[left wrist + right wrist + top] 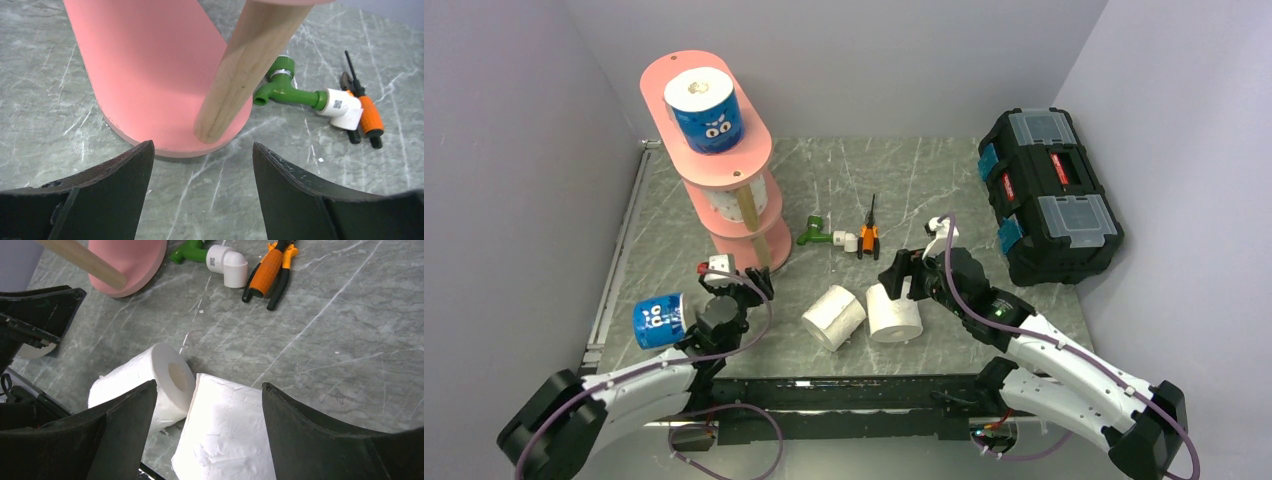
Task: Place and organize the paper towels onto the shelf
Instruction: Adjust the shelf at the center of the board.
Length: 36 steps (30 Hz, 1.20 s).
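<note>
Far left: blue-wrapped roll [659, 322], cartoon eyes, lying on bench, off the shelf.
Left hand [202, 152]: jaws apart, empty, facing shelf foot.
Shelf [656, 95]: pink; second blue roll [707, 110] upright on top tier, white roll [724, 203] on middle tier.
Clutter: green tap [812, 233], orange pliers [869, 238] right of shelf; tap's code sticker unreadable.
Plain rolls: two lying rolls close together.
Right hand [209, 385]: jaws apart, above right-hand plain roll.
Toolbox [1049, 195]: black, far right, red labels unreadable.
Bench [944, 180]: grey marbled; pale walls.
</note>
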Available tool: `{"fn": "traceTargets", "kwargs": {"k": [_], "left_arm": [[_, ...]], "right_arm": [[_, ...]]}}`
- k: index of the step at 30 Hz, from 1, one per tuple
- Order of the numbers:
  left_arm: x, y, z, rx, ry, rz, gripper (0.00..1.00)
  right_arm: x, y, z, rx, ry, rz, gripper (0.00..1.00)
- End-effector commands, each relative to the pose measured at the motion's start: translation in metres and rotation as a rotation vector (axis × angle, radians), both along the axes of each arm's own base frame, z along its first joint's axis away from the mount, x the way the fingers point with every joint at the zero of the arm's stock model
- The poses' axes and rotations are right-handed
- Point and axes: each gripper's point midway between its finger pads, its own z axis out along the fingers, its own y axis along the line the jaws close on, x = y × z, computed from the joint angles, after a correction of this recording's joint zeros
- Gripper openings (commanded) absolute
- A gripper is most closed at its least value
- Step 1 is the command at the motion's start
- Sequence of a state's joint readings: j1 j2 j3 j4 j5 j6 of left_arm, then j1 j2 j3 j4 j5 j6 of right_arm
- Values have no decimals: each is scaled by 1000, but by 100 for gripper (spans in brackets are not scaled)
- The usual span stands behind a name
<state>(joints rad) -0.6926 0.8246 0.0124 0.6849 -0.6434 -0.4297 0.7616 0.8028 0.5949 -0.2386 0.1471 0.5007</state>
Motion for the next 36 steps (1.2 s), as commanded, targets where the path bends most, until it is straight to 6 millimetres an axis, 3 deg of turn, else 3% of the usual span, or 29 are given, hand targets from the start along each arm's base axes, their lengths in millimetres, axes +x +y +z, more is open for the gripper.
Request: {"fn": "traceTargets", "kwargs": {"k": [1,36], "left_arm": [[14,-13,29,-23,-84,-17,78],[99,-108,31,44,-61,-145,72]], "right_arm": [[2,1,9,14,-36,6,79],[-2,-12,9,5,-38,-32,80]]}}
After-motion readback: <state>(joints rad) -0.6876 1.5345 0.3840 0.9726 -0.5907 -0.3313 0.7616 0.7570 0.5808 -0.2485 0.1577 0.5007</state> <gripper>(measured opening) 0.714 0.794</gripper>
